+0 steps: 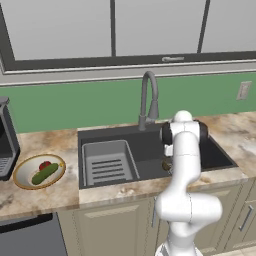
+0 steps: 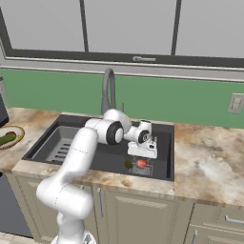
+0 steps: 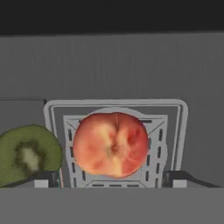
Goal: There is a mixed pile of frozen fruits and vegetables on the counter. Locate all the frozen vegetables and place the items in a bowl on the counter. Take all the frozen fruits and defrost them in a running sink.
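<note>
Down in the dark grey sink basin (image 2: 159, 143), the white arm's two-finger gripper (image 3: 112, 179) hangs just over the drain end with its fingers spread wide and nothing between them. Right under it a round red-and-yellow peach (image 3: 110, 144) lies free on the square slotted drain grate (image 3: 175, 114), and a cut green kiwi half (image 3: 27, 153) sits just beside the peach, to its left. So two fruits, by the look of it, are already in the sink. I see no water coming from the curved grey tap (image 1: 149, 97) at the back rim, so the running part seems still to do. Well apart, at the left end of the marbled worktop (image 1: 47, 142), a shallow cream bowl (image 1: 20, 172) holds a long green cucumber (image 1: 44, 174) and a small red vegetable (image 1: 44, 164). No loose pile remains in sight there.
</note>
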